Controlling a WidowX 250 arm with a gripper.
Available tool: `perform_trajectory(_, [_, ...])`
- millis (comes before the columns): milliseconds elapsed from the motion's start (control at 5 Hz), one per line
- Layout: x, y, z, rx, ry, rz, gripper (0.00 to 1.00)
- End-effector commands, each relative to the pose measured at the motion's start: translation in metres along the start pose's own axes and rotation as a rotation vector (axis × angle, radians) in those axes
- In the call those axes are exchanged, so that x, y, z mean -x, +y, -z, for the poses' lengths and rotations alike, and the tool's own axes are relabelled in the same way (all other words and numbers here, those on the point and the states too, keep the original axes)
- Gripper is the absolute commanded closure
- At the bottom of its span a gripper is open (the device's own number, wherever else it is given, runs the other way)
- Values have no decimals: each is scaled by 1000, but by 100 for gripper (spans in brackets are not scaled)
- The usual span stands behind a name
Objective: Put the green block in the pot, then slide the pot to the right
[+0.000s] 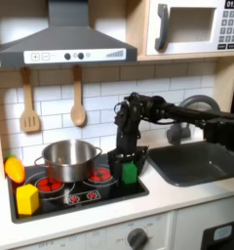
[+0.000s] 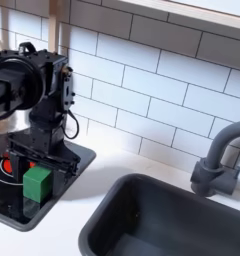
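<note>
On the toy stove's black cooktop (image 1: 109, 191), the green block (image 1: 130, 173) sits at the first exterior view's right corner, beside the pot (image 1: 68, 159). Directly above it hangs the pincer (image 1: 127, 154), fingers apart around the block, not yet clamped. A shallow grip could let it slip before reaching the pot. The microwave's display reads 01:30.

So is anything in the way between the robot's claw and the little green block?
Nothing visible is. The gripper hangs right above the green block, which sits on the stovetop. The pot stands to the first exterior view's left of the block, with bare stovetop between them.
</note>
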State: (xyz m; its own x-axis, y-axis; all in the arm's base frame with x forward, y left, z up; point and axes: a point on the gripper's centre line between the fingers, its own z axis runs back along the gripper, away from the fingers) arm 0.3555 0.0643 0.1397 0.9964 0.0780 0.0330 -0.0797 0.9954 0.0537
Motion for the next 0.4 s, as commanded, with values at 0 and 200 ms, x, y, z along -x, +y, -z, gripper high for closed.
perform_trajectory(0, [2,-4,4,43,22,5,100])
perform_trajectory(200, [5,-6,4,55,28,3,100])
